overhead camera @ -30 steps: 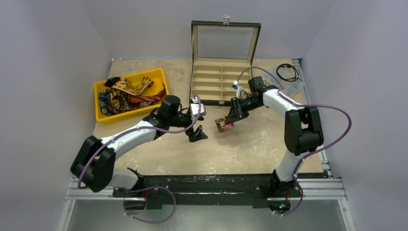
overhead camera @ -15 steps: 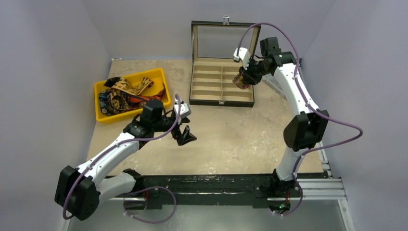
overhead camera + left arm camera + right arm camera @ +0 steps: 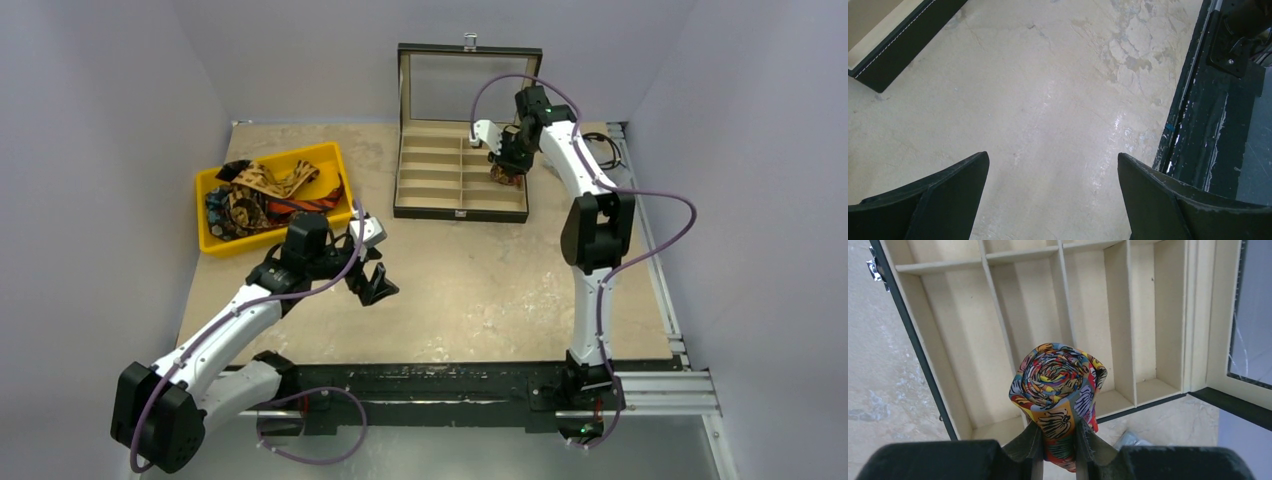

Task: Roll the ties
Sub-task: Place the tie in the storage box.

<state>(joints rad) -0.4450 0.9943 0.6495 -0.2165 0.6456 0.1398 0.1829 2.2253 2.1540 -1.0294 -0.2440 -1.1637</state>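
- The multicoloured floral tie (image 3: pixel 1058 385) is wound into a tight roll. Its spiral end faces the right wrist camera and its lower part is pinched between the right fingers (image 3: pixel 1029 442), which are closed on the fabric.
- From above, the roll (image 3: pixel 505 176) sits at the right-hand end of the open compartment box (image 3: pixel 460 212), over its cream dividers. Whether it already rests in a slot or hangs just above one cannot be told.
- A second ago this roll was held low over the bench (image 3: pixel 480 290), in front of the box. Half a second ago it was raised near the box's right edge, and now it is inside the box's outline.
- That shift suggests the rolling of this tie is done and the step in hand is stowing it. The next move probably calls for lowering it into one slot and letting go without the coil springing loose.
- In the wrist view every compartment in sight is bare, so this looks like the first roll to go in.
- The remaining ties (image 3: pixel 265 198) lie tangled in the yellow bin (image 3: pixel 215 246) at the far left, well apart from the box. Most of the task therefore seems left to do.
- The left fingers (image 3: pixel 948 187) stand wide apart and hold nothing, with only bare bench between them.
- Over the last second the left arm (image 3: pixel 250 305) has drawn back toward the near left, nearer the bin and clear of the right arm's path.
- A black coiled cable (image 3: pixel 598 150) lies beyond the box on the right, untouched.
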